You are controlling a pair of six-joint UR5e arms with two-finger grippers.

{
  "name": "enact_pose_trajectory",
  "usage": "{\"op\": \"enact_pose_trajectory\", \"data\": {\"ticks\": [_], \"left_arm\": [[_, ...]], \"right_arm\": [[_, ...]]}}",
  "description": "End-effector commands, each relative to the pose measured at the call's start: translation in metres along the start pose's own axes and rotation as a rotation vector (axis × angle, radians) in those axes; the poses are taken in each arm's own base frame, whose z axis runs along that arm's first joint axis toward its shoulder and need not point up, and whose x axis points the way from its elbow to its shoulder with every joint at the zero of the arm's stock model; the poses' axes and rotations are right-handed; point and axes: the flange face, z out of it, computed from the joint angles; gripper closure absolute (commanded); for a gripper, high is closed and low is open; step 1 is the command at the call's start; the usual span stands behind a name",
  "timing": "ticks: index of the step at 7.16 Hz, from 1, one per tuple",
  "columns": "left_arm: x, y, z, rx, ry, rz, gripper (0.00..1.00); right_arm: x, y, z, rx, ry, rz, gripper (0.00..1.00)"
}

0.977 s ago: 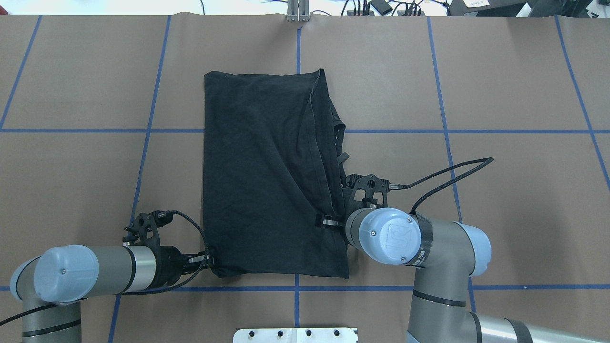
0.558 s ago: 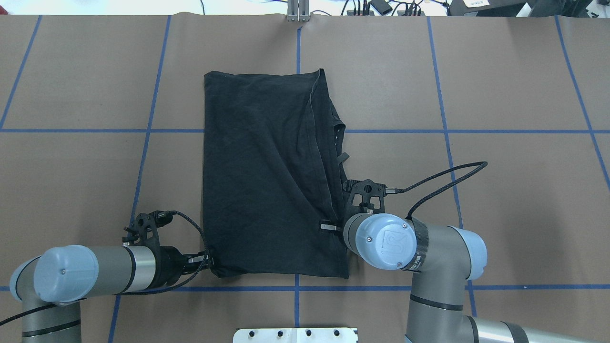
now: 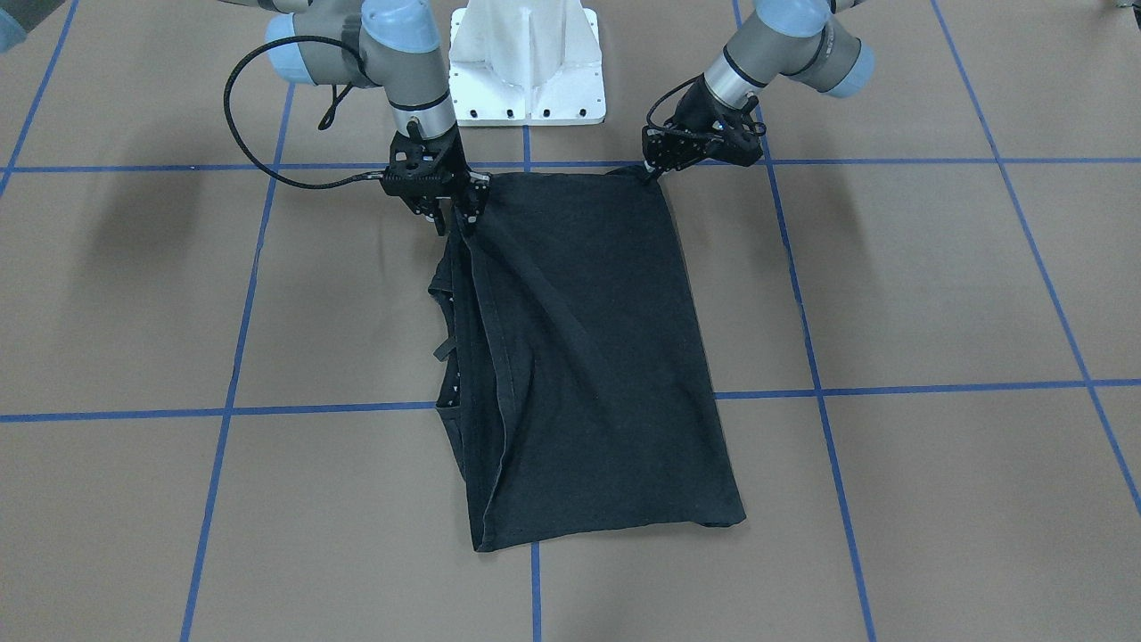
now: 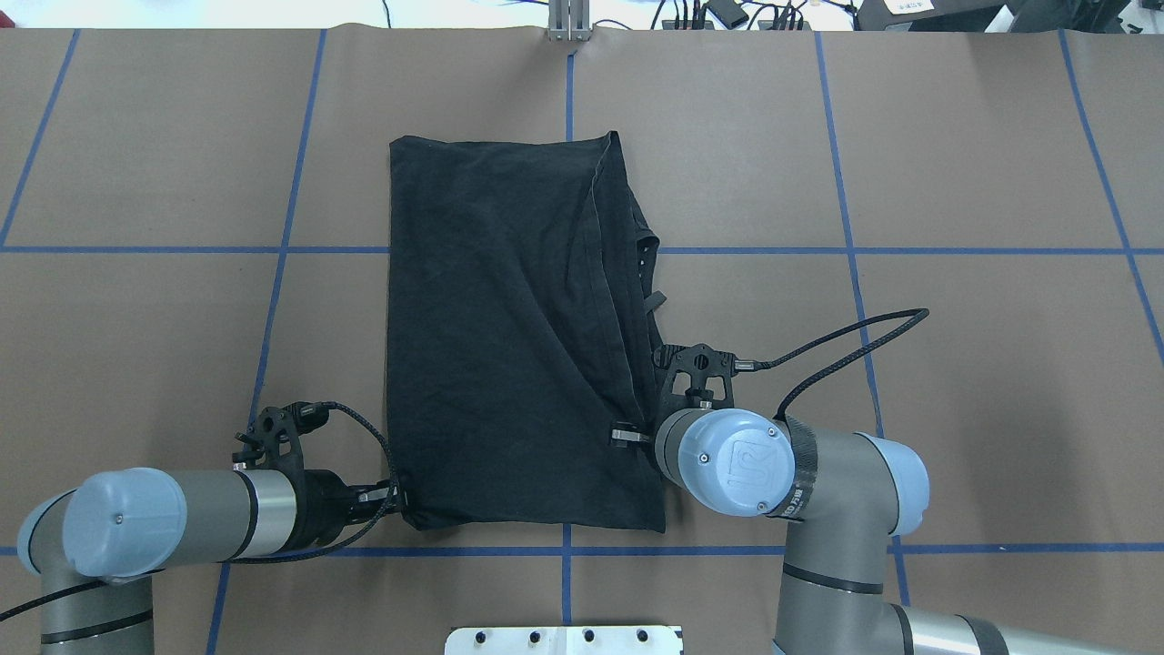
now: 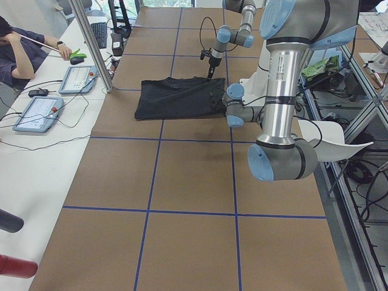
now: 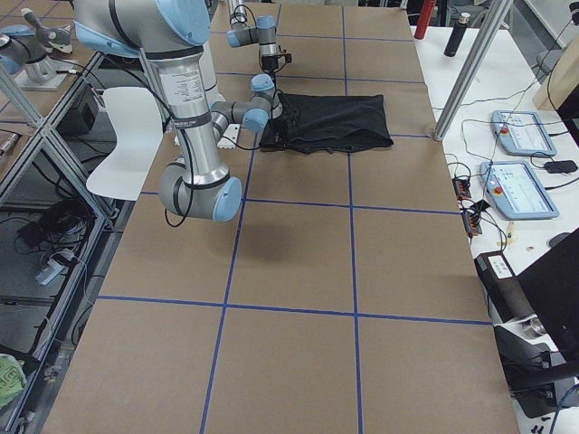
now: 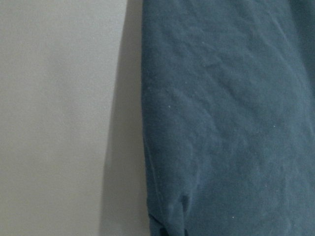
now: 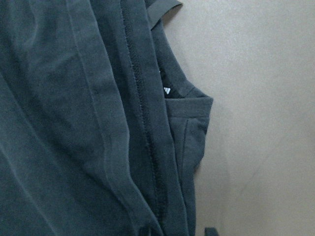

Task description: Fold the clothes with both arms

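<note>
Currently the black T-shirt (image 4: 509, 337) lies folded lengthwise, plain reverse up, in the middle of the brown paper-covered table (image 4: 955, 164), with its long axis running away from the robot. You can see a blue tape line (image 4: 746, 250) passing under its far half. Along the shirt's right side a hemmed layer overlaps, and the collar (image 8: 189, 105) pokes out from beneath it.

Left gripper (image 4: 393, 498): low, forearm nearly level, jaws pressed together on the near left corner, which bunches at the tips.

Right gripper (image 4: 626, 436): pointing down at the right edge, short of the near hem. Your right wrist view shows the layered edge, not yet pinched. Creases fan diagonally from that spot toward the far edge.

The white pedestal base (image 3: 526, 62) stands behind the near hem, apart from the cloth.
</note>
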Motion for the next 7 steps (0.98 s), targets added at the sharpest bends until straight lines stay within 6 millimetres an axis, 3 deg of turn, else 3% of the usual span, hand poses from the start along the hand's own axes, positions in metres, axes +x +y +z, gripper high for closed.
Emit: {"op": "enact_pose_trajectory", "data": {"ticks": [1, 3, 7], "left_arm": [[0.0001, -0.0002, -0.0002, 0.000, 0.000, 0.000, 1.00], [0.0007, 0.0000, -0.0007, -0.001, 0.002, 0.002, 1.00], [-0.0002, 0.0007, -0.0006, -0.003, 0.000, 0.003, 1.00]], "right_arm": [[0.0001, 0.0002, 0.0001, 0.001, 0.000, 0.000, 0.52], [-0.0001, 0.0011, 0.0002, 0.000, 0.000, -0.001, 0.57], [-0.0001, 0.0023, 0.0010, -0.002, 0.001, -0.002, 0.57]]}}
